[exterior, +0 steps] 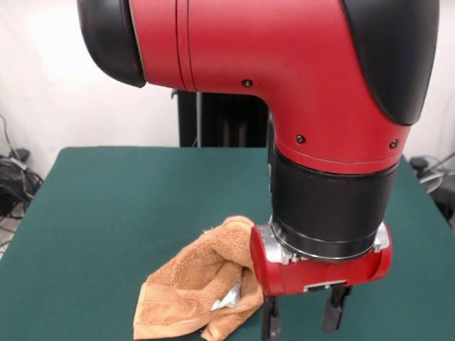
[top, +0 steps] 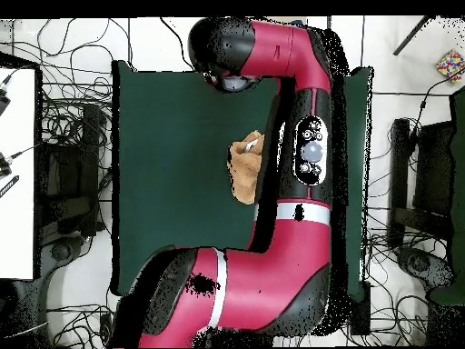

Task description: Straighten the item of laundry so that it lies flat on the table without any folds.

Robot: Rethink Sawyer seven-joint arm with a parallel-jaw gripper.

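Low at the front edge of the front view, the gripper [exterior: 304,317] hangs from the red wrist housing with its two black fingers [exterior: 270,318] pointing down and set apart, a clear stretch of green cloth showing between them; nothing is held between them. Only the left finger's tip reaches the bottom edge of the picture, and whether they touch the table cannot be told. Just beside the finger on the picture's left lies the towel [exterior: 195,288], a light orange-tan terry piece, crumpled and folded over on itself into a rough wedge, with one corner raised against the side of the wrist housing. A small white tag [exterior: 229,296] shows on its surface near that finger, and a flat hemmed edge runs along its lower left side. Above the gripper the black collar and the thick red and black arm [exterior: 284,64] fill the upper part of the view.

From overhead, the arm covers much of the table's [top: 173,164] dark green top; the towel shows as a small bunched patch pressed against the arm's edge, near the middle of the table, with bare green cloth spreading wide beside it.
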